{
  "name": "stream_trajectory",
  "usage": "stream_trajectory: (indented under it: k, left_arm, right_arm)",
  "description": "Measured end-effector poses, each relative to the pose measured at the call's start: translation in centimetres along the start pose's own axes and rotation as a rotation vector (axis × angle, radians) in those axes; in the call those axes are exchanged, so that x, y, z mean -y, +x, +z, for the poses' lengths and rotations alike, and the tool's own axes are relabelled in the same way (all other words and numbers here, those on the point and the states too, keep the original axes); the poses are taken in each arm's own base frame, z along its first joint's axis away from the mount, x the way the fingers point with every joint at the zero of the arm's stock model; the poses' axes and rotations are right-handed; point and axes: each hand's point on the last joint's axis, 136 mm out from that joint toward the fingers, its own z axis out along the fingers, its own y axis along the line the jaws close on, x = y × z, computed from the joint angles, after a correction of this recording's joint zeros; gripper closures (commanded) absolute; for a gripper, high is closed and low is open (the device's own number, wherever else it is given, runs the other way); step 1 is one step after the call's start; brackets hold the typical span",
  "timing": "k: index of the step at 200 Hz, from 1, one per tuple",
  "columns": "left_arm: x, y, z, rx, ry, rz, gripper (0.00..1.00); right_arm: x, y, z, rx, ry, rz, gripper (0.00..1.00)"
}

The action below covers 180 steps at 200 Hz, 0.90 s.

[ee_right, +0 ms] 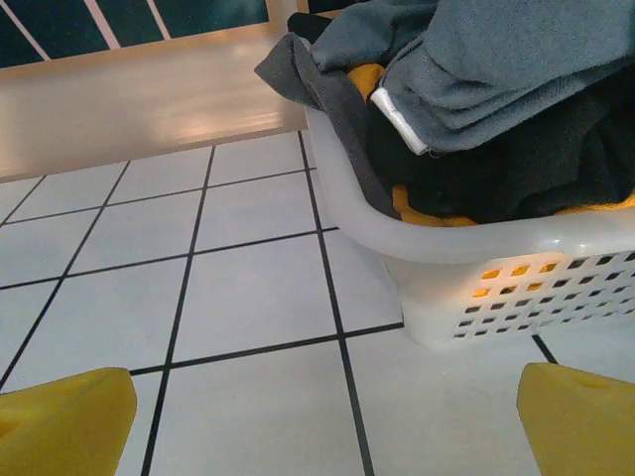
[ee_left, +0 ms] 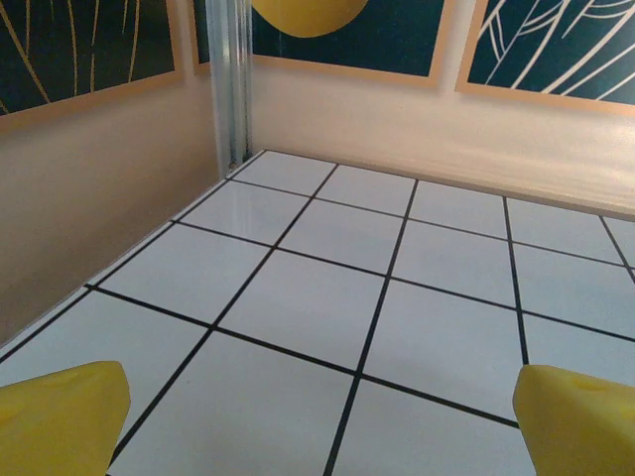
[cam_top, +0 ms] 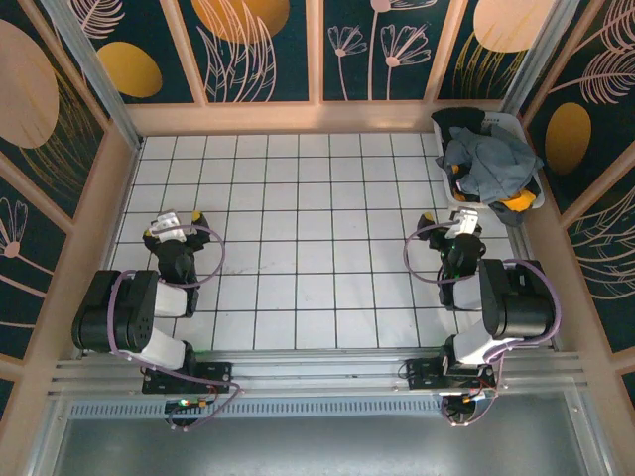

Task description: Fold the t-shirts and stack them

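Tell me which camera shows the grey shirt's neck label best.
Right wrist: the neck label is close and sharp on the grey shirt. Top external shows that shirt heaped in the basket, label too small. Left wrist faces tiles.

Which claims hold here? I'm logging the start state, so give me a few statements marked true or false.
1. The t-shirts are piled in the laundry basket. True.
2. The left gripper is open above the table. True.
3. The right gripper is shut on a shirt. False: it is open and holds nothing.
4. A grey t-shirt lies on top of the pile. True.
5. The basket stands beside the left gripper. False: it stands in the far right corner, just past the right gripper.
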Motion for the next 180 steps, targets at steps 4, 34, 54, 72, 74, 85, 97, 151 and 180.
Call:
stream_trajectory:
  k: [4, 34, 54, 72, 74, 85, 97, 151, 180]
  left_arm:
    - [0.0, 0.0, 0.0, 0.000, 0.000, 0.000, 0.01]
    - [0.0, 0.0, 0.0, 0.000, 0.000, 0.000, 0.01]
    - [0.0, 0.0, 0.0, 0.000, 0.000, 0.000, 0.01]
    - [0.0, 0.0, 0.0, 0.000, 0.000, 0.000, 0.01]
    - [0.0, 0.0, 0.0, 0.000, 0.000, 0.000, 0.01]
    - [0.0, 0.0, 0.0, 0.000, 0.000, 0.000, 0.01]
    - [0.0, 0.0, 0.0, 0.000, 0.000, 0.000, 0.01]
    - [0.0, 0.0, 0.0, 0.000, 0.000, 0.000, 0.01]
    - [0.2, -1.2, 0.2, -0.020, -0.012, 0.008, 0.01]
  right_arm:
    - [0.0, 0.0, 0.0, 0.000, 0.000, 0.000, 0.01]
    - [0.0, 0.0, 0.0, 0.000, 0.000, 0.000, 0.01]
    - [0.0, 0.0, 0.0, 0.000, 0.000, 0.000, 0.01]
    - [0.0, 0.0, 0.0, 0.000, 0.000, 0.000, 0.01]
    - [0.0, 0.0, 0.0, 0.000, 0.000, 0.000, 0.01]
    - [0.0, 0.0, 0.0, 0.000, 0.000, 0.000, 0.01]
    - [0.0, 0.0, 0.0, 0.000, 0.000, 0.000, 0.01]
    - [0.0, 0.0, 0.0, 0.001, 0.000, 0.000, 0.01]
    - [-0.1, -0.8, 0.5, -0.036, 0.035, -0.011, 0.01]
